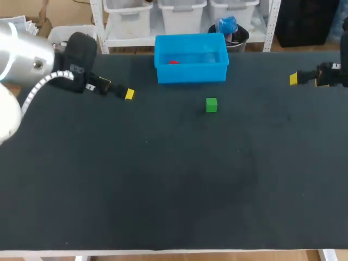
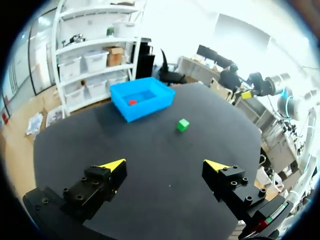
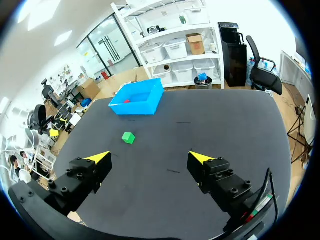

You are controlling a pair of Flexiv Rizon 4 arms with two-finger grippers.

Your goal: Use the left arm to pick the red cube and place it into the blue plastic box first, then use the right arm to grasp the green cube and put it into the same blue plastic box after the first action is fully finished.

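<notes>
Sitting in the blue box (image 1: 190, 73), the red cube (image 1: 173, 62) is done, well ahead of the left pincer (image 2: 167, 165), which is wide and empty. The green cube (image 3: 128, 137) waits on the tabletop (image 1: 163, 190), well ahead of the right pincer (image 3: 150, 159), also wide and empty.

A wide tabletop (image 1: 163, 190) with a matte black cover and a pale strip along its near edge fills most of the space. Just behind its far edge stands a white shelf rack (image 1: 99, 32) loaded with pale storage bins (image 1: 182, 16), and a dark waste bin (image 1: 235, 39) sits on the floor by the rack, behind the middle of that edge. The floor (image 2: 17, 150) is a tan wood tone, a black office chair (image 3: 261, 72) stands off the far right side, and glass partitions (image 3: 110, 42) run beyond the rack under bright ceiling lights (image 3: 37, 12).
</notes>
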